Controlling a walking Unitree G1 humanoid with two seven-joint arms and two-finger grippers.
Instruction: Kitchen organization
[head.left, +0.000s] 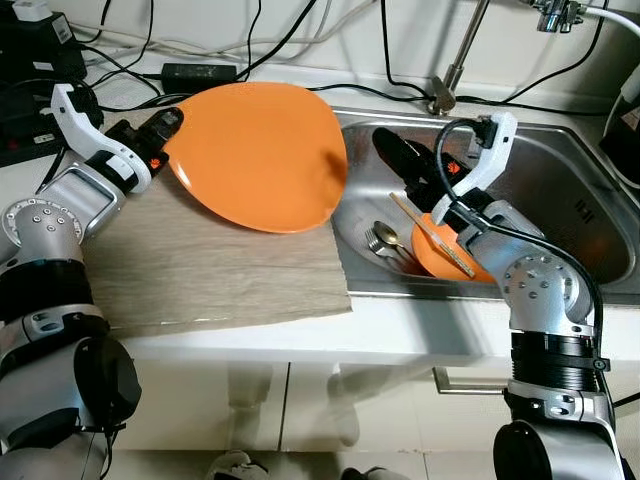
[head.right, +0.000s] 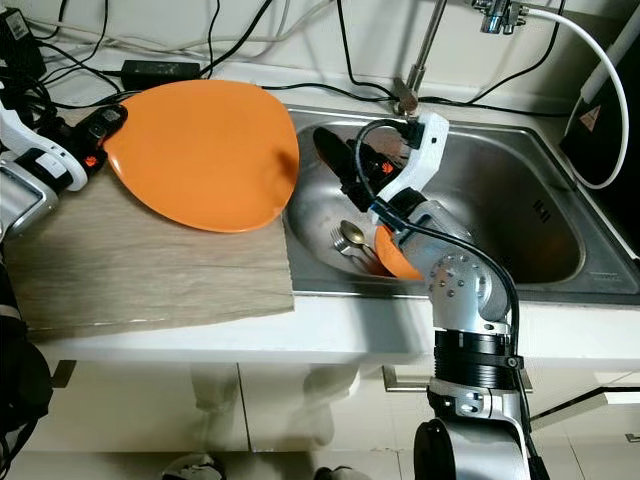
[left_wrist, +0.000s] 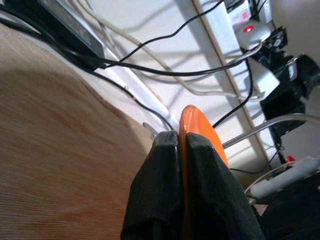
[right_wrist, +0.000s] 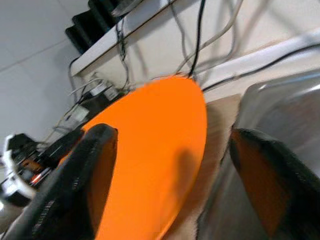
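the left gripper pinches the rim of a large orange plate, its two black fingers closed tight on the edge. the plate is tilted above a wood-grain mat on the counter, its far side reaching over the edge of the steel sink. the right gripper hovers above the sink with its fingers spread wide, holding nothing. below it lie a small orange bowl, chopsticks, a spoon and a fork.

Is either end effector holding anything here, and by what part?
The left end effector is shut on the orange plate, pinching its rim at the edge nearest that arm. The right end effector is open over the sink, holding nothing.
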